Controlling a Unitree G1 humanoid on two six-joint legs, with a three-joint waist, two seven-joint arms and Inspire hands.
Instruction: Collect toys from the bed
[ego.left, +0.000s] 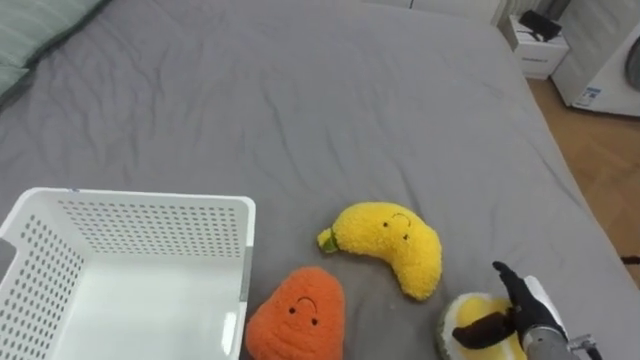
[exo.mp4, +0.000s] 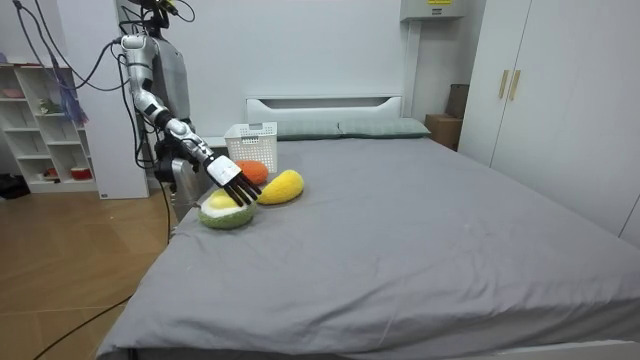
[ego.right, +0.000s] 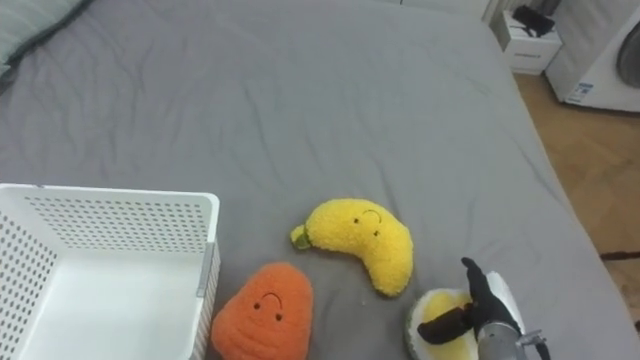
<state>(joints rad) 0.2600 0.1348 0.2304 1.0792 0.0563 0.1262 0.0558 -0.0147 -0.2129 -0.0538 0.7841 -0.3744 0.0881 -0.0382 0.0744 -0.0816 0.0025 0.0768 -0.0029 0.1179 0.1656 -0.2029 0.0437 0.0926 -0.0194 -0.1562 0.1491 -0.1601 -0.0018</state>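
Three plush toys lie on the grey bed (ego.left: 330, 110): an orange one with a face (ego.left: 298, 315), a yellow banana (ego.left: 395, 240) and a round green toy with a yellow middle (ego.left: 470, 312). My right hand (ego.left: 530, 310) rests on the round toy at the lower right, open, its thumb lying across the yellow part and a finger stretched straight beyond it. A white perforated basket (ego.left: 150, 200) stands on the bed at the lower left, beside the orange toy, and holds nothing I can see. In the room view I stand at the bedside, right arm (exo.mp4: 228, 172) reaching down to the round toy (exo.mp4: 225, 212).
Pillows (ego.left: 30, 30) lie at the far left of the bed. Beyond its far right corner stand a white box (ego.left: 535, 45) and a white appliance (ego.left: 605, 70) on wooden floor. The room view has a shelf (exo.mp4: 40, 120) behind me and wardrobes (exo.mp4: 560, 100) opposite.
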